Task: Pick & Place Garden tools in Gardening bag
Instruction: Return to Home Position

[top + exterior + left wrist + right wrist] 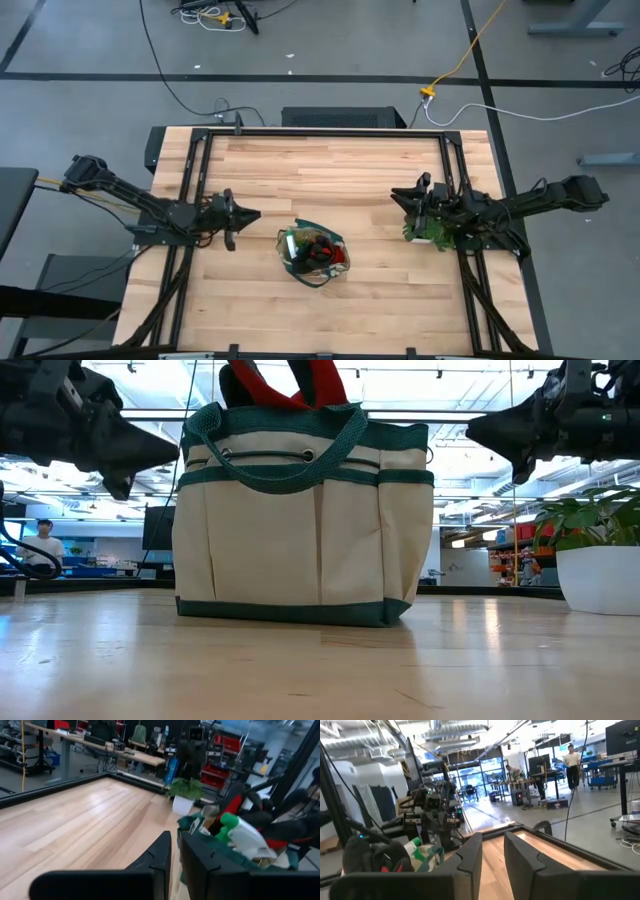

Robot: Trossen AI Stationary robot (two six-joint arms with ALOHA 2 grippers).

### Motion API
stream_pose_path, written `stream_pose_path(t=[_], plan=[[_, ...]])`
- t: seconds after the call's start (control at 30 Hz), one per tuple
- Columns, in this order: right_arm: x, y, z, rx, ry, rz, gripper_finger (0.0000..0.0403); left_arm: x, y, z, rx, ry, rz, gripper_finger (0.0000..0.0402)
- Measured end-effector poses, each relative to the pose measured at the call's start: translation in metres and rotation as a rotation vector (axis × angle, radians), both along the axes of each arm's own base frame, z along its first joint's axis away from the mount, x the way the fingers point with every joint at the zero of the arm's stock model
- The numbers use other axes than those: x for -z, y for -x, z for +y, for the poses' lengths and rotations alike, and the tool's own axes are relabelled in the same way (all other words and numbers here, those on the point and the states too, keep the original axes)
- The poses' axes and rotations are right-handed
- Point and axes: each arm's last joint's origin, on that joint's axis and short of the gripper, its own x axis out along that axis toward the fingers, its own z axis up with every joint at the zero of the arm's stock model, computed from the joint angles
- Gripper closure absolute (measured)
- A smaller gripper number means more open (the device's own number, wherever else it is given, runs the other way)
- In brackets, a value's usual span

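Observation:
The beige gardening bag with green trim (313, 257) stands upright on its base at the middle of the table, and it also shows in the low view (300, 520). Inside it are the white spray bottle with its green nozzle (240, 832) and the red-black gloves (300, 385), which stick out of the top. The rakes and shears do not show clearly. My left gripper (247, 215) hovers left of the bag, empty, its fingers (175, 852) almost together. My right gripper (400, 195) hovers to the right of the bag, empty, its fingers (493, 850) slightly apart.
A leafy green plant in a white pot (430, 232) stands at the table's right side under my right arm, and shows in the low view (600, 565). A black frame (320, 133) runs round the table top. Bare wood lies on the far half (320, 170).

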Motion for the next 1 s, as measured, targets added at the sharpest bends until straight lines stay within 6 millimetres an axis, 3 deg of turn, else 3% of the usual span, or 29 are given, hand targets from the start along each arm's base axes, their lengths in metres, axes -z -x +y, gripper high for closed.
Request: stream_pose_path(t=[1.0], plan=[[-0.043,0.050,-0.005,0.001,-0.047,-0.459,0.0322,-0.033,0.025,0.010,0.000,0.129,-0.322,0.0358]])
